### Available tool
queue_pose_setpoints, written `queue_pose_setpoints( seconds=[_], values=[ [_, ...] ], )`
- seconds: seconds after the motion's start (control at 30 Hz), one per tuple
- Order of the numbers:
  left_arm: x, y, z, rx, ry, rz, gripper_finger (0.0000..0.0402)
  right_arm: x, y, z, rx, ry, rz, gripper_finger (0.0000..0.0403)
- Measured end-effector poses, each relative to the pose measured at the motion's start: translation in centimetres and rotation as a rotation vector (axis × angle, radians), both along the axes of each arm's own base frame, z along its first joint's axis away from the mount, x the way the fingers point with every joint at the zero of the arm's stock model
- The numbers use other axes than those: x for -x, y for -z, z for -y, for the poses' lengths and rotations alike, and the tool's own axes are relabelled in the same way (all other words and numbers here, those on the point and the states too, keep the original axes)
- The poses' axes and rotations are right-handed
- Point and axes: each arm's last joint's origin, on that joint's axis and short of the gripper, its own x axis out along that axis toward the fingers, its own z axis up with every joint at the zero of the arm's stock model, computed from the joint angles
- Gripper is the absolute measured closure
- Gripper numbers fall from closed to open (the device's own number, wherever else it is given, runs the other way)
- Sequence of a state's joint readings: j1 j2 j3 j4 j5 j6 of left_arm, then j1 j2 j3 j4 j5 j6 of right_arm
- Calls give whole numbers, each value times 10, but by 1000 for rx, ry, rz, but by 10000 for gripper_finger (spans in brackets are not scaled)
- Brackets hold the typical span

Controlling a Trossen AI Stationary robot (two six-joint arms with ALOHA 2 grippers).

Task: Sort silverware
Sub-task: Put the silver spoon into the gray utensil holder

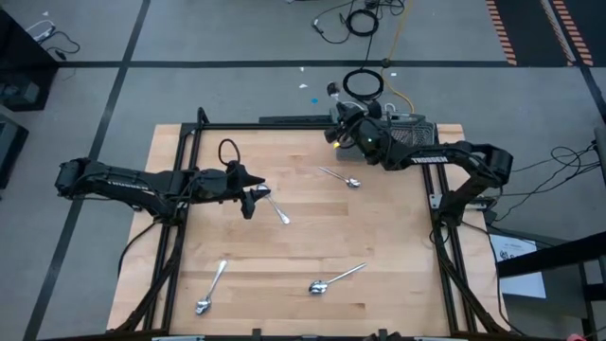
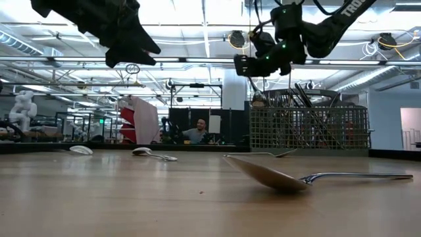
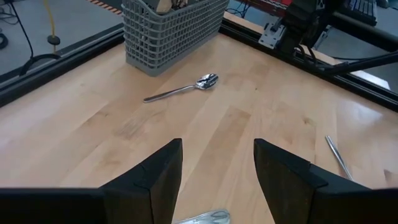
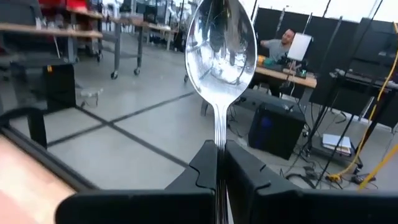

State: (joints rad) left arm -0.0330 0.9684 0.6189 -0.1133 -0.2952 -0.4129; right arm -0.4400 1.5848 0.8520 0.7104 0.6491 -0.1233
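Observation:
My right gripper [image 4: 219, 163] is shut on a shiny spoon [image 4: 221, 43] and hovers high over the table's far edge, just left of the grey mesh basket [image 1: 409, 129], which has cutlery standing in it [image 2: 309, 128]. My left gripper [image 3: 217, 167] is open, above the table's left-middle [image 1: 252, 199], over one end of a piece of silverware [image 3: 205, 218] lying flat [image 1: 277, 209]. Other spoons lie flat: one near the basket [image 1: 342, 177] [image 3: 186, 89], and two by the near edge [image 1: 210, 288] [image 1: 335, 279], one of them close up in the low view [image 2: 296, 178]. My right gripper pinches the spoon's handle [image 4: 219, 140] between its two fingers [image 4: 202, 165]. The fingers point about level toward the table's far side and lie along the handle. The bowl [image 4: 221, 43] sticks out beyond the fingertips, and the spoon is lifted clear.
A black frame runs along the table's far and side edges [image 1: 284, 125]. Bare wood lies in the middle of the table [image 1: 322, 232]. Cables lie on the floor beyond the far edge [image 1: 365, 85]. A person sits in the room behind [image 2: 196, 133].

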Motion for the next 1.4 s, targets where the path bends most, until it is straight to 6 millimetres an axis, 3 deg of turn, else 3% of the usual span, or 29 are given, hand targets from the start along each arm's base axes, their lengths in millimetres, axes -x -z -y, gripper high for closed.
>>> queue_pose_setpoints(
  seconds=[0.5,0.67,0.83,0.93,1.1,1.4],
  values=[
    [1,0,-2,-32,-42,-7,197,-7,31,4,-71,7,-133,398],
    [1,0,-2,-31,-42,-9,197,-6,34,4,-78,17,-190,374],
    [1,0,-2,-31,-42,-10,197,-2,35,5,-60,185,-221,339],
    [1,0,-2,-31,-42,-9,197,0,34,5,-51,262,-226,318],
    [1,0,-2,-34,-40,-11,197,1,28,0,-46,248,-224,280],
    [1,0,-2,-70,-22,-23,197,5,-11,-29,19,166,-158,236]
  ],
)
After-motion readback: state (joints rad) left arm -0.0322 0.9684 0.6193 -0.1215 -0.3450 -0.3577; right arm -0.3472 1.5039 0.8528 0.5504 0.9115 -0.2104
